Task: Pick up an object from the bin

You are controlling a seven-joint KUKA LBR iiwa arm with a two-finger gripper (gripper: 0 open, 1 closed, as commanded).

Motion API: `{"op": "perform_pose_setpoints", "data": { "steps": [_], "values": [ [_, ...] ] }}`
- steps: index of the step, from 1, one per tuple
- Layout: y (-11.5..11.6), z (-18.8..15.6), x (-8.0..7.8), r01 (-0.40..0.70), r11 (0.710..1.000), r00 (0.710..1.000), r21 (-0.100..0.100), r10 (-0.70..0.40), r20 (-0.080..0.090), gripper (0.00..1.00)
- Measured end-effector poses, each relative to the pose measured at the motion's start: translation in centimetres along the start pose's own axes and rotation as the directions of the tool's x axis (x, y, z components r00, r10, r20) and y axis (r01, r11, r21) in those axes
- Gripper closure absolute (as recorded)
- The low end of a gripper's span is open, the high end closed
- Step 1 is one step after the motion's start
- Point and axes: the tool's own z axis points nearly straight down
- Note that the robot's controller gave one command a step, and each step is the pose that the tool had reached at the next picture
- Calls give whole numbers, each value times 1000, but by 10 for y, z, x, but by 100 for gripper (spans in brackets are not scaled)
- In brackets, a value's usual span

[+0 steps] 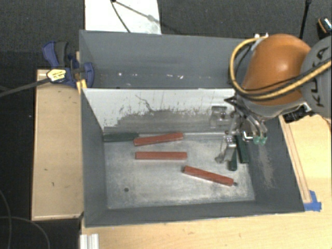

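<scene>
Camera view, from above: I'm reaching in over the bin's (93, 139) right edge, my orange cover (275, 61) riding above the back right corner. My pincer (231, 160) hangs low over the floor, close to the right wall. Is it released or clenched? I cannot tell. There's metal and dark parts bunched together down there, and I can't make out anything gripped.

Nearest to me are dark green bars right at my pincer; next is the slanted bar (207, 176), a reddish-brown stick lying flat toward the front right. Its right end sits just in front of my pincer, near it, though whether we touch I can't say. That's the likely pick, I judge, simply because it's the closest reddish-brown stick and it lies apart from the walls with free floor on both long sides.

Further left, two more reddish-brown sticks lie nearly parallel: the middle bar (161, 155) in the centre of the floor, and the back bar (158, 139) just behind it. Another dark bar (120, 137) lies end to end with the back bar, right in the back left corner where floor meets wall. That one looks awkward to grab, hugging the wall. These four lie flat and none is lifted, so the pick is not yet made.
</scene>
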Motion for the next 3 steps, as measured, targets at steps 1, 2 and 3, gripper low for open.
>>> {"op": "perform_pose_setpoints", "data": {
  "steps": [1, 2, 3],
  "values": [
    [31, 156, 23, 74, 997, 997, -1, -74, -6, 0],
    [30, 149, 19, 72, 997, 997, 0, -72, 7, 100],
    [28, 10, -2, 61, 998, 998, 0, -61, 10, 100]
  ]
}}
